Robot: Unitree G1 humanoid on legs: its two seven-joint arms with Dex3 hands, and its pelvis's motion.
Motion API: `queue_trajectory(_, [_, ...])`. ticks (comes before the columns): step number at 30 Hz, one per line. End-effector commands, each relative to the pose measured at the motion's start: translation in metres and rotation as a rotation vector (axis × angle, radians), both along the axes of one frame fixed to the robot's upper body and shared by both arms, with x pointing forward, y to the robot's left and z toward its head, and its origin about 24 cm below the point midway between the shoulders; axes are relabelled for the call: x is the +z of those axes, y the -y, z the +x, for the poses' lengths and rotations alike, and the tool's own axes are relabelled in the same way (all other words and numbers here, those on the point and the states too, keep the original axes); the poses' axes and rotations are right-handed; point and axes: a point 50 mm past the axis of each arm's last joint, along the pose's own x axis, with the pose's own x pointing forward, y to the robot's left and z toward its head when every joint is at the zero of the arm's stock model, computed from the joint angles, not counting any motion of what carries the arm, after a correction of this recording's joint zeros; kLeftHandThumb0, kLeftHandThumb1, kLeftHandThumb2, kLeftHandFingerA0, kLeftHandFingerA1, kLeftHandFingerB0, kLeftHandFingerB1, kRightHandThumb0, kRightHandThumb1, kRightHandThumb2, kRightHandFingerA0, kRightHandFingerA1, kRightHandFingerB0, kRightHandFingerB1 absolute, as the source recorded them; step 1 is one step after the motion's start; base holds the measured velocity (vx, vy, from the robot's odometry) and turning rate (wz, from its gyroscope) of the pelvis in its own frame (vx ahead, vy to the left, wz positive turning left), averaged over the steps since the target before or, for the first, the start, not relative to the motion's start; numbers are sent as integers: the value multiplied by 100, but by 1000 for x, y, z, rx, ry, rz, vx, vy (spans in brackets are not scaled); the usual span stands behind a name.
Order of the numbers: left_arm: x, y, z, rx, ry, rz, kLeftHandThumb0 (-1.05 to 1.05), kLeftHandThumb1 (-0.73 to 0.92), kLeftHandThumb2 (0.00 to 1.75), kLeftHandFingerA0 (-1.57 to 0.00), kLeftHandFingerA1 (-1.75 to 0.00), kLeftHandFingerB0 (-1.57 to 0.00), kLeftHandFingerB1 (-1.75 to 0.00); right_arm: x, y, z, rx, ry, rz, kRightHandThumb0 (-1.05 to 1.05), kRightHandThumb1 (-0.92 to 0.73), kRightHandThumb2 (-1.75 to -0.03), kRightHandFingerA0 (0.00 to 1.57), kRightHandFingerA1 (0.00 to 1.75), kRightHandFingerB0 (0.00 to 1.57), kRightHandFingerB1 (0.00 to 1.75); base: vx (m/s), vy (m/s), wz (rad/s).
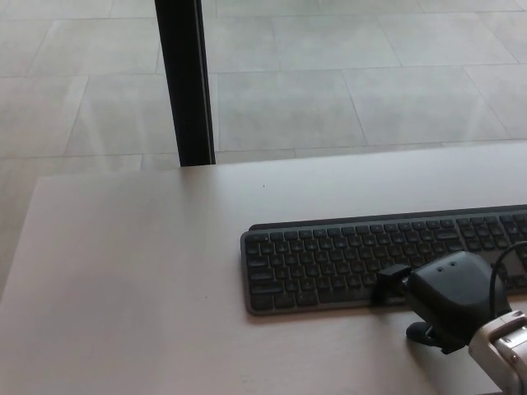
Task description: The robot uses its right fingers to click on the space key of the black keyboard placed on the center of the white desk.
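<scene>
We see the white desk (140,271) filling the lower two thirds of the frame, its far edge meeting a pale tiled floor (346,82) across the top, where a black post (185,82) stands in the upper left. The black keyboard (329,263) lies in the lower right of the frame, long side running left to right, its right end cut off by the picture edge. Our right hand (449,296) comes in from the lower right corner, a bulky dark shell hanging over the keyboard's near edge, with a cable looping off its right side. One fingertip (392,280) juts out to the left and sits on the bottom key row, about where the space key should be, though the hand hides most of that bar. We can tell from this angle that the other finger is spread apart from it, since it shows below the shell, near the desk top. Our left hand does not show. We judge the press itself to be the step in hand: the fingertip looks to be touching or all but touching the row. The next move calls for a short, straight push down without sliding onto neighbouring keys, then a clean lift.
</scene>
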Motion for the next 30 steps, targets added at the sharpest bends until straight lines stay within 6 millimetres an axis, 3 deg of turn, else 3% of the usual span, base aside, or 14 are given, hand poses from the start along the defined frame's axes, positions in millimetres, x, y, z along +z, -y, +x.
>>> queue_trajectory(1, [5, -5, 0, 8, 9, 18, -49, 66, 60, -72, -71, -57, -56, -3, 0, 1, -9, -36, -20, -31, -56, -70, 78, 155, 59, 48, 0, 0, 0])
queue_trajectory(19, [11, -7, 7, -6, 19, 31, -49, 68, 60, -72, -67, -58, -54, -22, -6, -17, 105, -36, -105, -32, -57, -66, 77, 160, 61, 50, 0, 0, 0])
queue_trajectory(30, [11, -7, 7, -10, 22, 30, -50, 68, 60, -75, -68, -59, -54, -27, -2, -15, 49, -70, -111, -31, -57, -62, 75, 158, 60, 47, 0, 0, 0])
